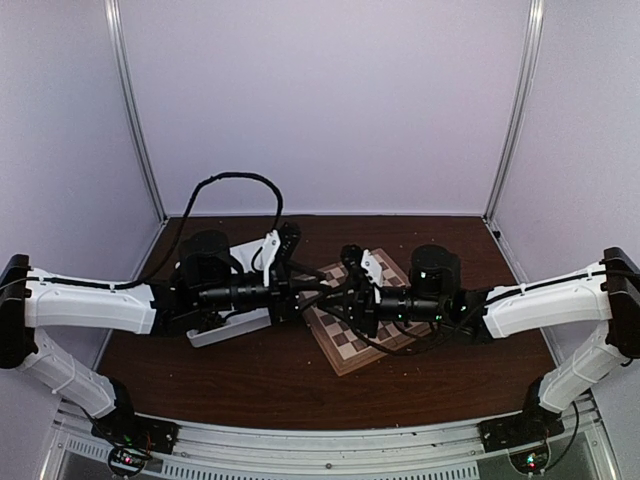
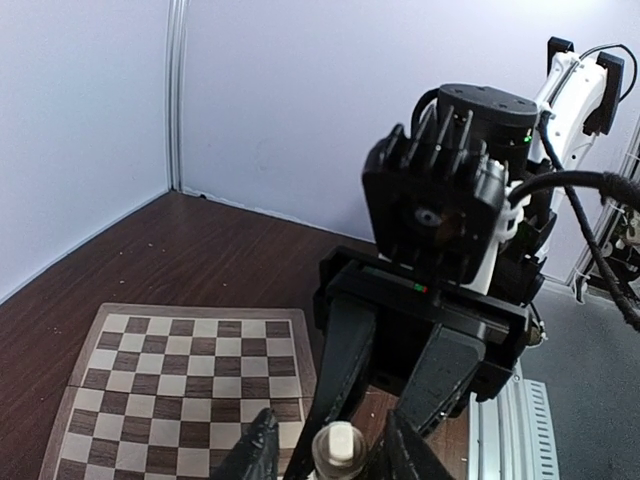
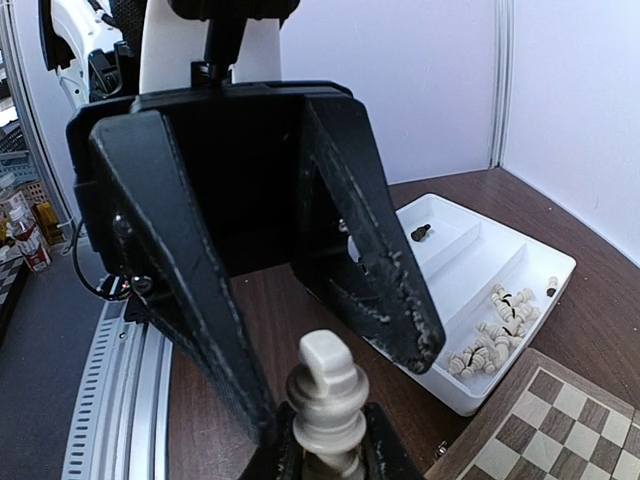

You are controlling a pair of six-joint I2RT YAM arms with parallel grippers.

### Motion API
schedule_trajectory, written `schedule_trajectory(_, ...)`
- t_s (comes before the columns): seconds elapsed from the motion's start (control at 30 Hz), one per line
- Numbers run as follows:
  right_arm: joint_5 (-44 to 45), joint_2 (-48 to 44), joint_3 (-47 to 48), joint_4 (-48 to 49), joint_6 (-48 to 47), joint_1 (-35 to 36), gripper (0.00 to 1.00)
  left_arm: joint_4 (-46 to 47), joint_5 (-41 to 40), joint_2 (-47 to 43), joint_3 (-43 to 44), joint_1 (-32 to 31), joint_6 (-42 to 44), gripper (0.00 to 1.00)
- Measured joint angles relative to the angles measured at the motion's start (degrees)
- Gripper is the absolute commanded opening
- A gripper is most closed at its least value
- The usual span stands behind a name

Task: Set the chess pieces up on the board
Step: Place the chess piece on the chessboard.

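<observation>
The board (image 1: 348, 345) lies on the table in the middle, its squares bare in the left wrist view (image 2: 180, 380). Above its left edge both grippers meet tip to tip. My right gripper (image 3: 330, 452) is shut on a cream-white chess piece (image 3: 325, 395), held upright by its lower part. My left gripper (image 2: 330, 455) is open, one of its fingers (image 3: 372, 235) on each side of that piece, with a gap on one side at least. The same piece (image 2: 340, 447) shows between the right gripper's fingers (image 2: 345, 360). From above, the piece is hidden between the left gripper (image 1: 322, 290) and the right gripper (image 1: 346, 294).
A white compartmented tray (image 3: 470, 392) stands left of the board, partly under the left arm (image 1: 225, 328). It holds several cream pieces (image 3: 495, 330) and a few dark ones (image 3: 421, 233). White walls close the table's back and sides.
</observation>
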Motion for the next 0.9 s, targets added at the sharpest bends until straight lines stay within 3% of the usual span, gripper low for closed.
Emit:
schedule_trajectory(0.13,0.0,0.1,0.2,0.4,0.1,0.0,0.08,-0.5,0.2,0.0,0.0,-0.1,0.2,0.20)
schedule_trajectory(0.27,0.0,0.3,0.6,0.5,0.7,0.0,0.09,-1.0,0.5,0.2,0.2,-0.1,0.8,0.18)
schedule_trajectory(0.4,0.0,0.4,0.6,0.5,1.0,0.0,0.11,-1.4,0.6,0.6,0.6,-0.1,0.9,0.09)
schedule_trajectory(0.57,0.5,0.4,0.6,0.3,0.9,0.0,0.32,-1.6,0.6,0.8,0.9,-0.1,1.2,0.00)
schedule_trajectory(0.73,2.8,0.1,-0.4,1.1,0.2,0.0,0.55,-3.1,-0.9,0.8,0.9,-0.1,1.6,0.00)
schedule_trajectory(0.9,6.2,-2.8,-4.1,-0.6,-0.7,-0.1,0.64,-6.9,-6.2,1.9,2.7,-0.1,2.9,0.00)
